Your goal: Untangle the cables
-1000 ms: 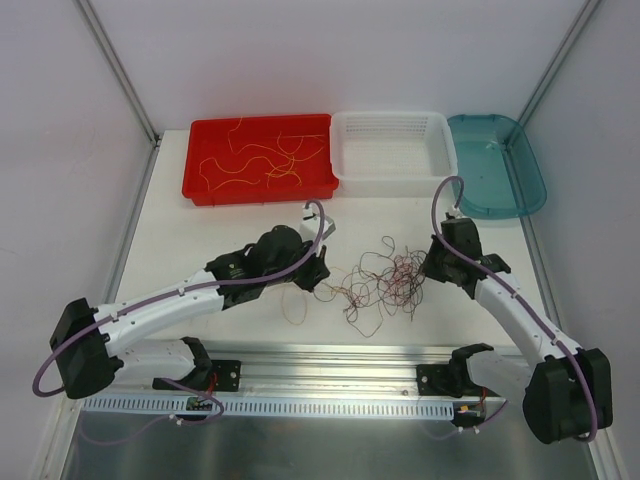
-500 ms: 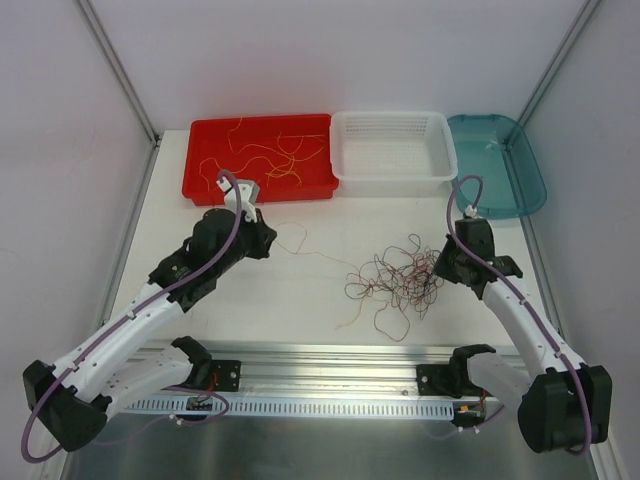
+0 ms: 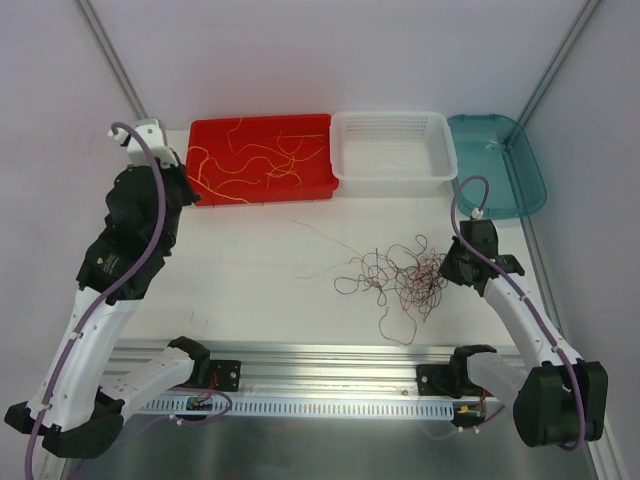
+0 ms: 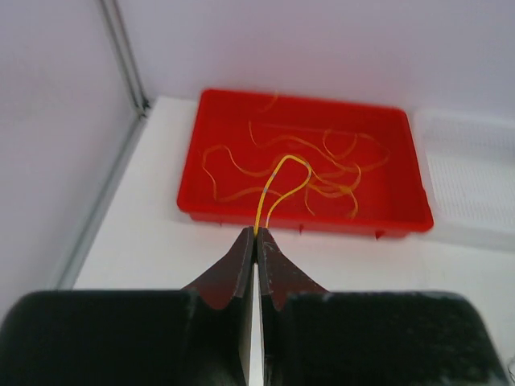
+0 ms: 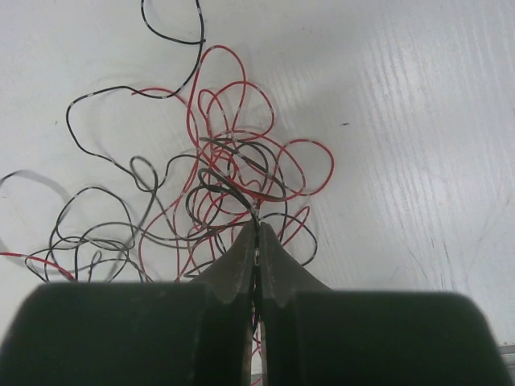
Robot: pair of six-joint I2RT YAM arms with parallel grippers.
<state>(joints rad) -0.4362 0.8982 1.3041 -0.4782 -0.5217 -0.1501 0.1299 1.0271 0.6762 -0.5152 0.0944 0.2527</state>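
Observation:
A loose clump of thin dark red and black cables (image 3: 400, 280) lies on the white table right of centre. My right gripper (image 3: 447, 268) is at its right edge. In the right wrist view the gripper (image 5: 257, 229) is shut on a black strand of the clump (image 5: 233, 169). My left gripper (image 3: 183, 188) is raised at the far left by the red tray (image 3: 262, 196). In the left wrist view it (image 4: 257, 233) is shut on a yellow cable (image 4: 261, 201) that loops over the tray (image 4: 306, 221). A thin strand (image 3: 310, 228) trails from the clump towards the tray.
Several loose yellow cables (image 3: 255, 160) lie in the red tray. A white slotted basket (image 3: 395, 180) and a teal tray (image 3: 497, 165) stand to its right along the back. Metal frame posts stand at both back corners. A rail runs along the near edge.
My left arm has swung from the clump to the far left and up, drawing a yellow cable with it. The clump has shifted slightly right. My right gripper has barely moved.

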